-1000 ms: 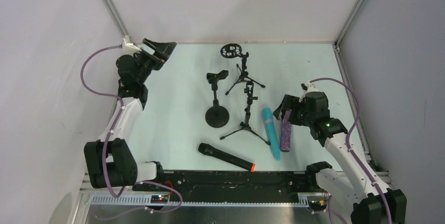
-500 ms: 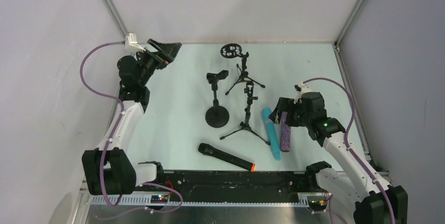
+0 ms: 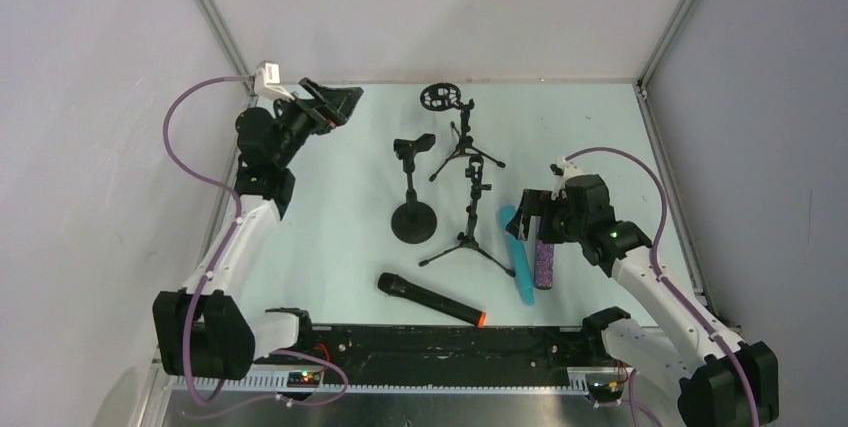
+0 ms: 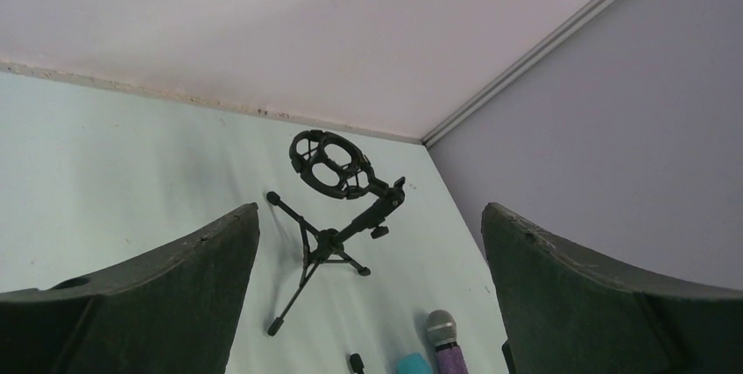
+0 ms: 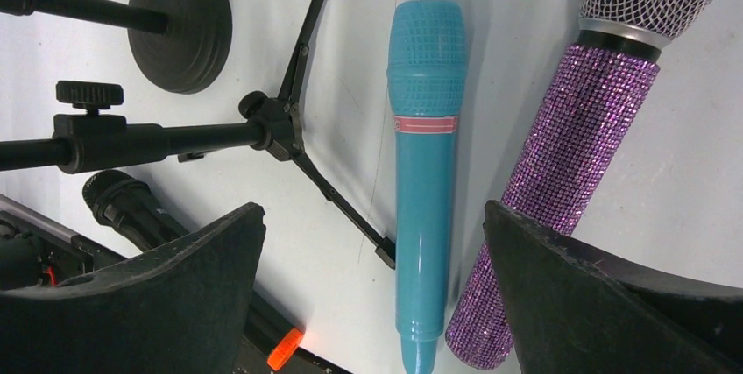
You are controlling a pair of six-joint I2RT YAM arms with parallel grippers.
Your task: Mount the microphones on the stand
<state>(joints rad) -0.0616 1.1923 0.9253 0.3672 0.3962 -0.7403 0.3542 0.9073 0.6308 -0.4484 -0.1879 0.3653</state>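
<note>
Top external view shows all three mics lying flat on the counter (image 3: 340,217). The black mic (image 3: 430,300) rests at lower centre near the front edge, its orange end pointing right. The cyan mic (image 3: 518,259) and purple mic (image 3: 544,265) lie side by side at right of centre, heads toward the back. The right hand (image 3: 527,217) hovers over their upper ends, spread wide and holding nothing. In the right wrist view the cyan mic lies between its two fingers and the purple one runs just beside the right finger. Three stands sit mid-frame: a round-base stand (image 3: 413,222), a tripod (image 3: 472,209) just right of it, and a ring-mount tripod (image 3: 462,137) behind both. The left hand (image 3: 335,104) hangs at upper left, raised off the counter, also spread wide and holding nothing. Its wrist view looks toward the ring-mount tripod.
</note>
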